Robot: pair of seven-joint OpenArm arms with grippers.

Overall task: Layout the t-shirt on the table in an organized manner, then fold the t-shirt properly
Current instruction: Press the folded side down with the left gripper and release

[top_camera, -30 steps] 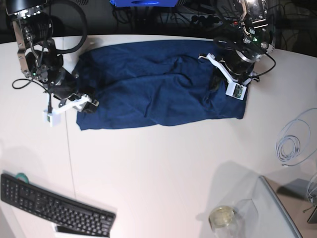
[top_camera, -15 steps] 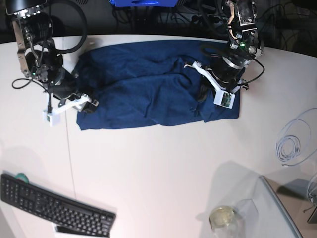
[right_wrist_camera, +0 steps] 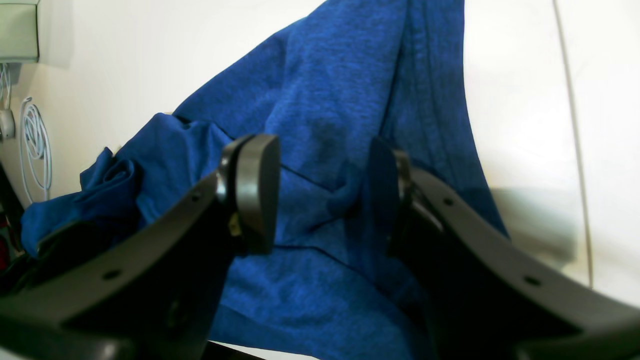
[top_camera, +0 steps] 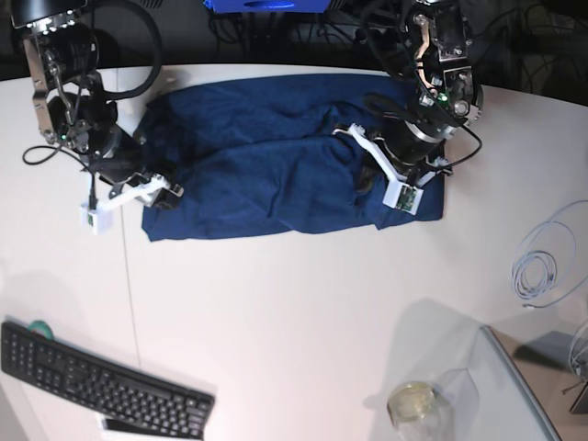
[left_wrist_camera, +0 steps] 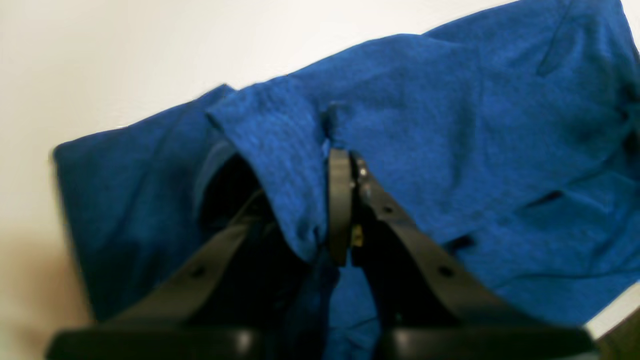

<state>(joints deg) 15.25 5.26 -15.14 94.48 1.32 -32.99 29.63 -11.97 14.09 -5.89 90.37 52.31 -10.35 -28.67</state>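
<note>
The left gripper (top_camera: 367, 175) is dragging a pinched fold of the t-shirt (top_camera: 266, 165) inward from the bench's right side, further toward the middle than half a second ago, so the cloth's right edge is now lying closer to the centre and bunching into a ridge beside the arm. In the left wrist view this gripper (left_wrist_camera: 336, 150) is clamping tight on the fabric, its fingers (left_wrist_camera: 340, 200) nearly meeting with a crease of blue cloth squeezed between them and more cloth draping over the left finger.

The right gripper (top_camera: 170, 191) is staying where it was, at the shirt's lower left corner near the bench's left edge. In the right wrist view it (right_wrist_camera: 320, 185) is standing partly open over the cloth, its pads (right_wrist_camera: 255, 190) well apart and wrinkled fabric lying beneath and between them; whether they are touching the cloth I cannot tell.

The t-shirt is lying spread across the far part of the bench (top_camera: 303, 322), close to its far edge, flat on the left and rumpled on the right. A black keyboard (top_camera: 101, 386) is sitting at the near left corner, a coiled white cable (top_camera: 542, 266) is lying toward the right edge, and a grey glass-edged stand (top_camera: 514, 386) is occupying the near right corner.
</note>
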